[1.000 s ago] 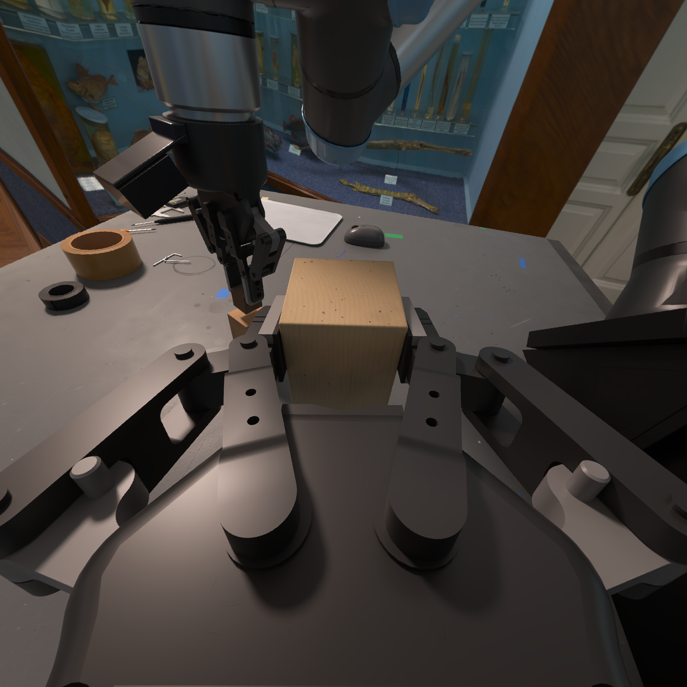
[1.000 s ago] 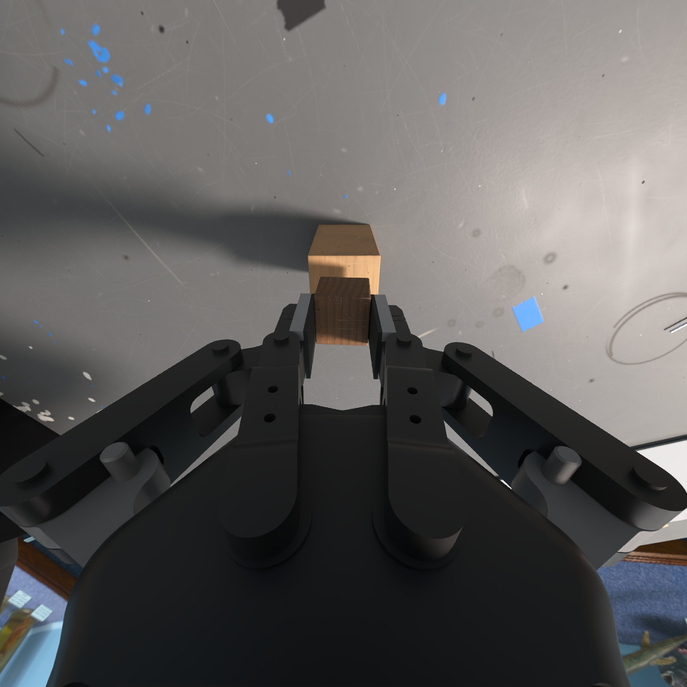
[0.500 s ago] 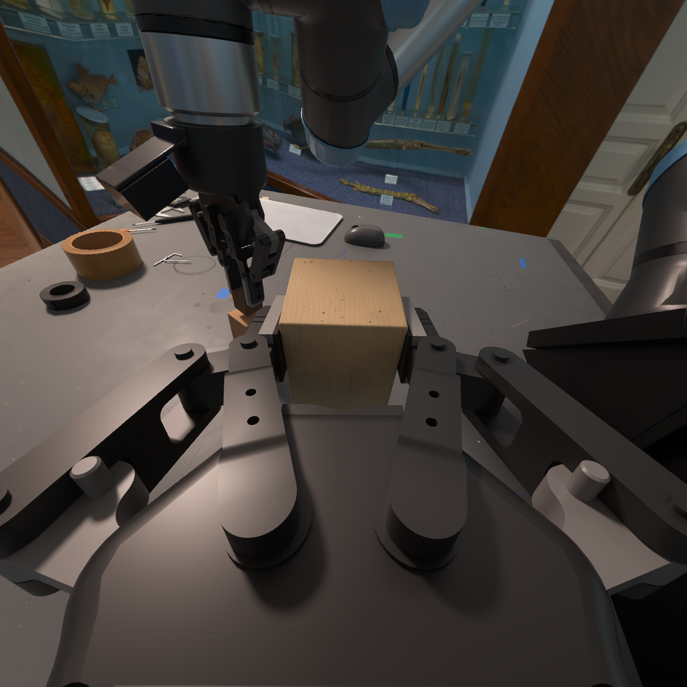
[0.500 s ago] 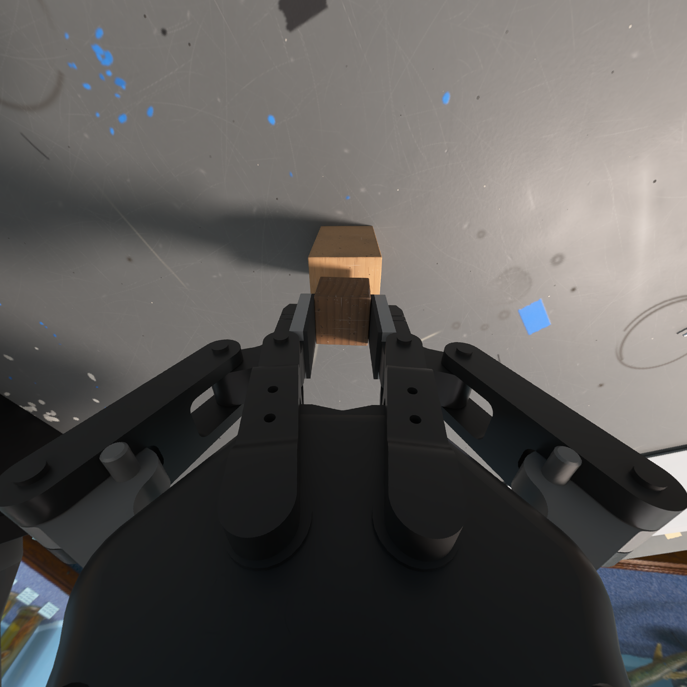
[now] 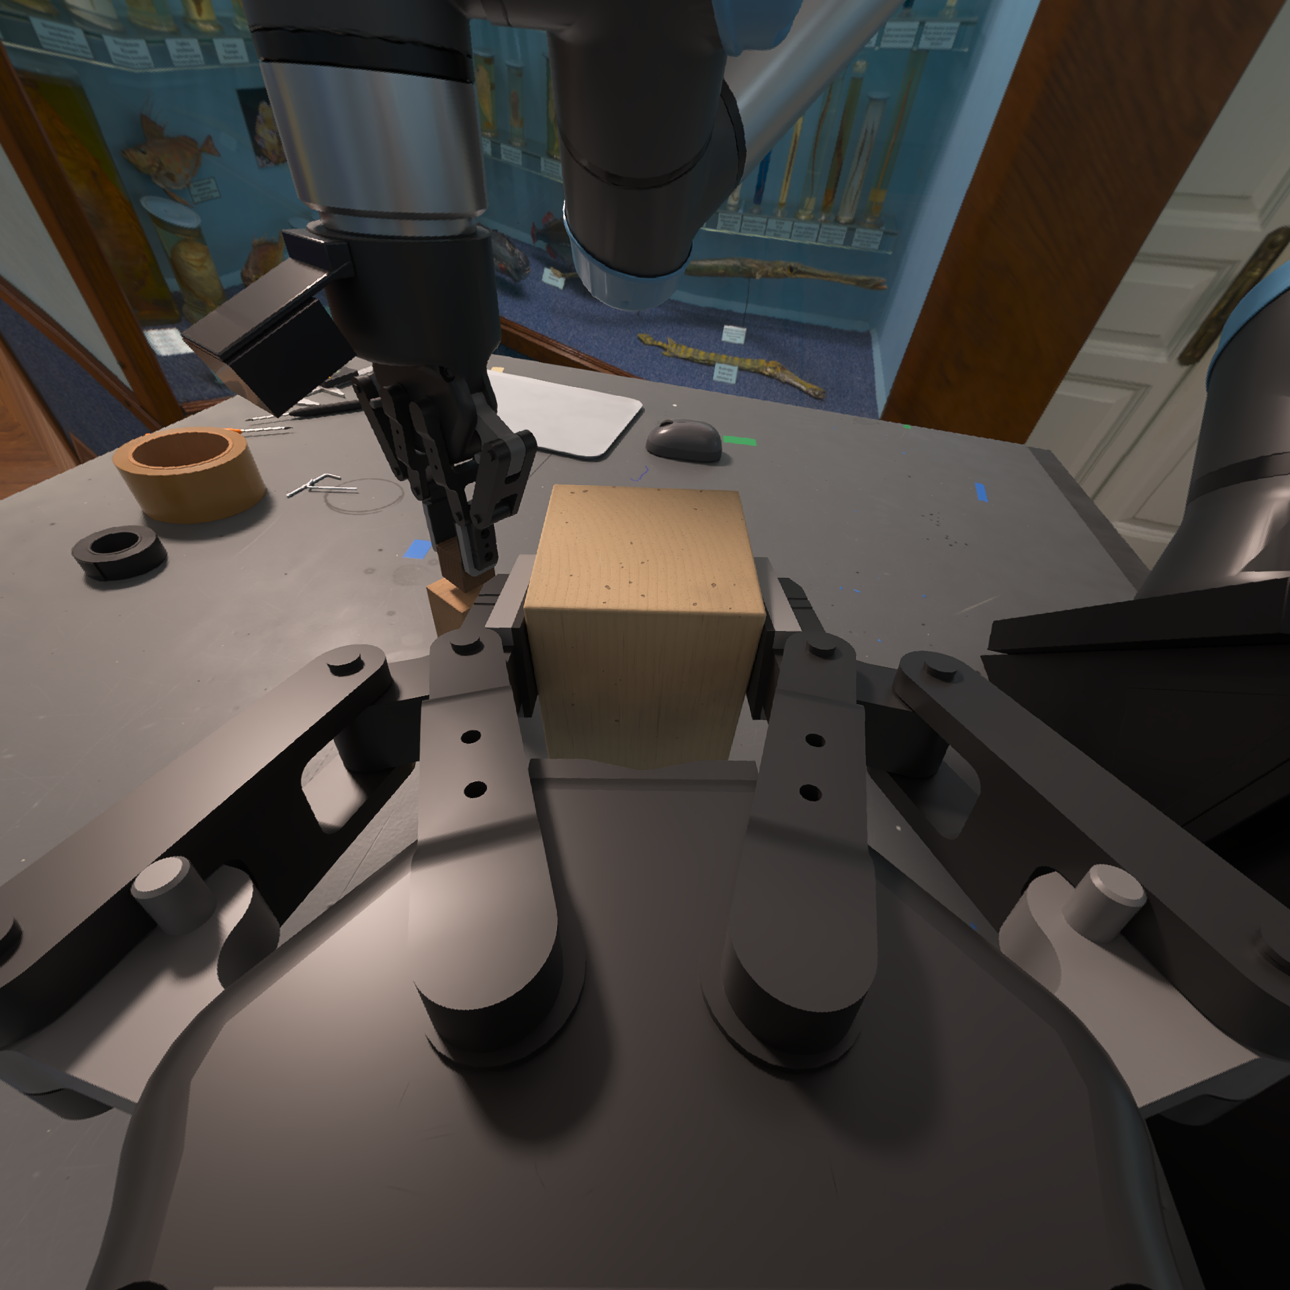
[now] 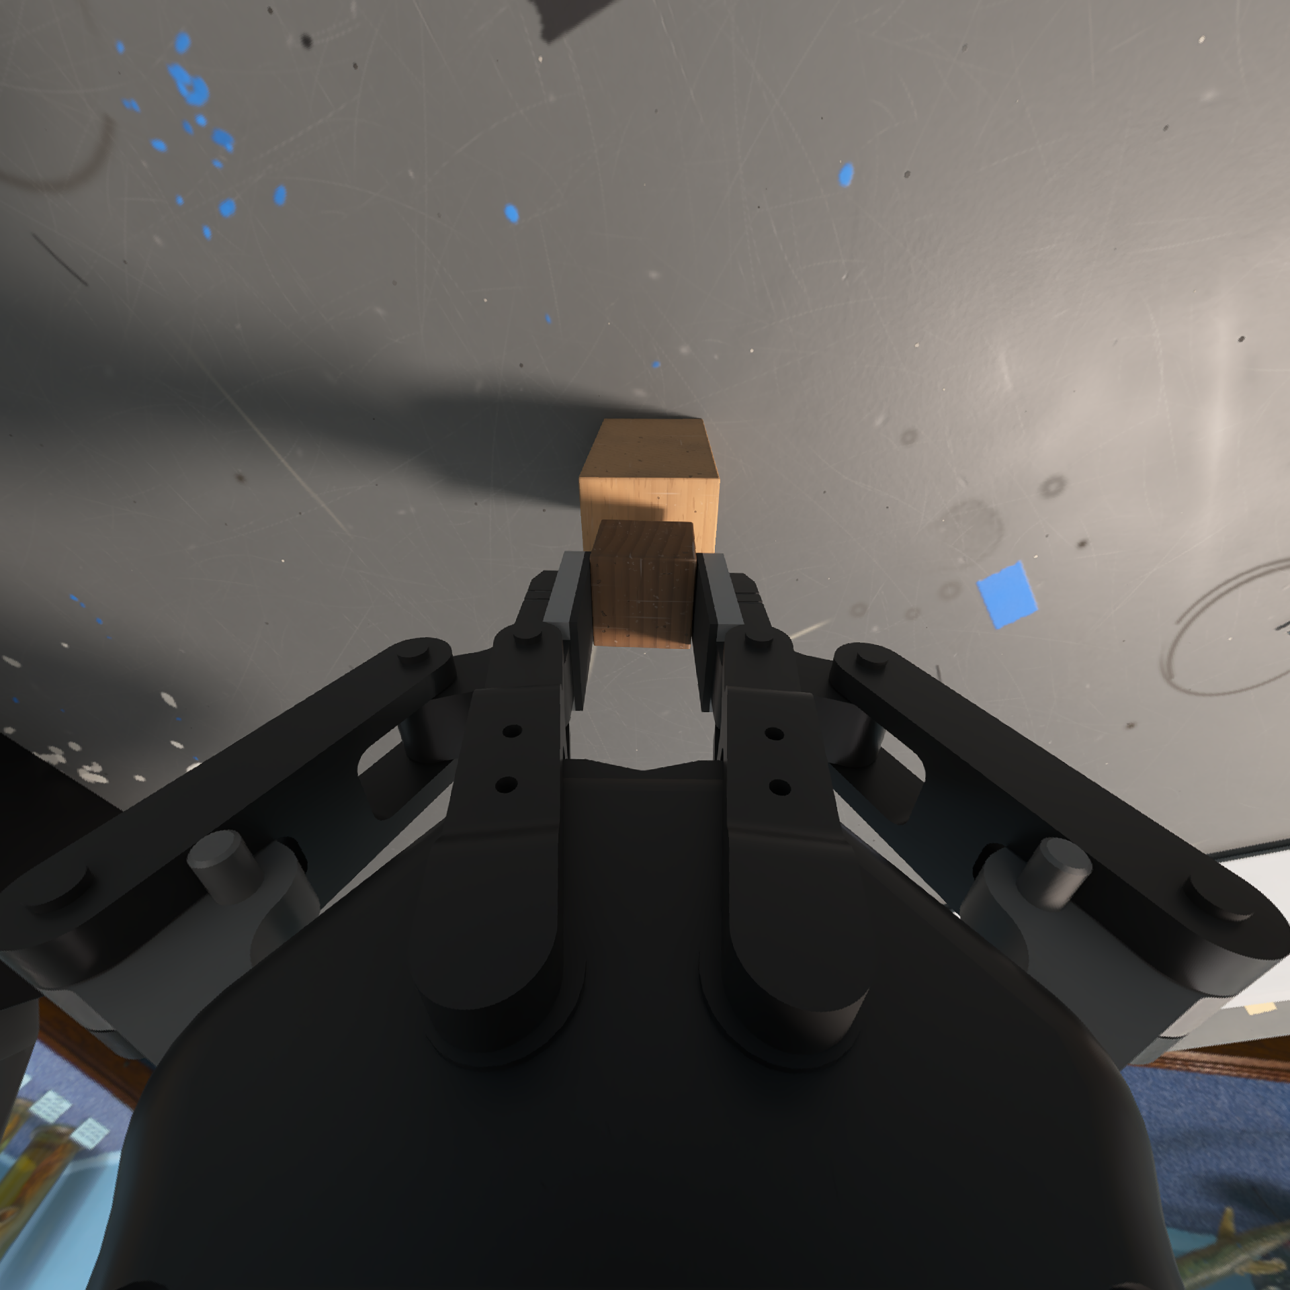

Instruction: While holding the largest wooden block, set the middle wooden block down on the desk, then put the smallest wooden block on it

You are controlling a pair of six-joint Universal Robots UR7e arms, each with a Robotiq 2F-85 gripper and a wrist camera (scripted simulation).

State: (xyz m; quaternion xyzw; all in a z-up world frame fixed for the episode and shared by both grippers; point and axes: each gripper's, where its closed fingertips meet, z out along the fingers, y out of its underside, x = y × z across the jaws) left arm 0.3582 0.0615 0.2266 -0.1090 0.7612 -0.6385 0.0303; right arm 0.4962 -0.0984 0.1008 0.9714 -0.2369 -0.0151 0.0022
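While your left gripper clamps the largest block at frame centre, lower the right gripper, gripping the smallest block, square onto the middle block on the desk, then release.

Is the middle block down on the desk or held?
Down on the desk: the middle block stands free, beyond the small block.

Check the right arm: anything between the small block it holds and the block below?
Nothing visible. The small dark wooden cube, clamped in the right gripper, sits directly above the lighter medium wooden cube on the grey desk. Whether they already touch cannot be told.
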